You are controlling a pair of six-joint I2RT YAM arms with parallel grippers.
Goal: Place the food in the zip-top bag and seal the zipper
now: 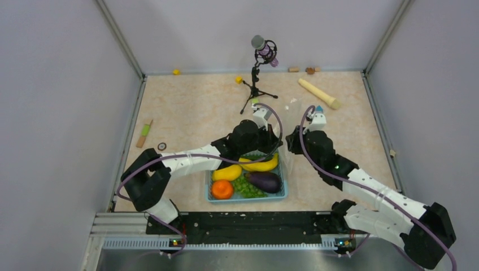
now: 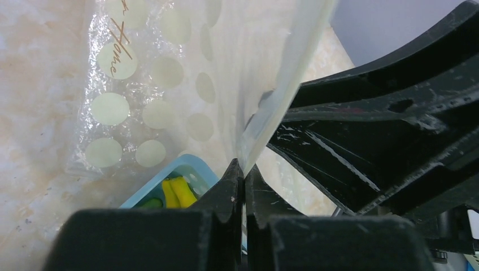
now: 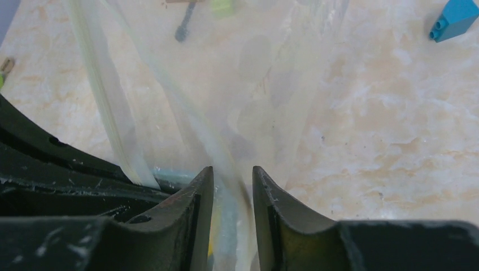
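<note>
**Bag up between the arms, food not yet loaded**

Progress looked early. None of the food showed inside the zip-top bag (image 2: 141,84), and the zipper (image 2: 294,68) seemed to hang with its two sides apart. By my reckoning every piece was yet to go in, and the sealing came after that.

On the left, the left gripper (image 2: 244,166) was pinched tight on the whitish zipper strip. It held that lip of the bag's mouth up just beyond the far edge of the light blue basket (image 1: 247,200).

The basket sat at the middle of the table's (image 1: 186,107) near edge, between the two arms, and it held all the produce I could see:
- the orange (image 1: 222,189) was in its near left corner;
- the yellow oval fruit (image 1: 227,173) lay behind that;
- the green grapes (image 1: 246,186) were in the middle;
- the banana (image 1: 261,165) lay along the far wall;
- the eggplant (image 1: 264,180) was toward the right wall.

The left wrist view showed something green beside the banana. It may have been the cucumber, but I could not be sure.

The bag itself was empty. Its dotted film hung between the grippers and sagged toward the table past the basket's far edge.

On the right, the right gripper (image 3: 233,169) had its fingers a narrow way apart. Bag film ran through the gap, but as far as I could tell it was not clamped.
</note>
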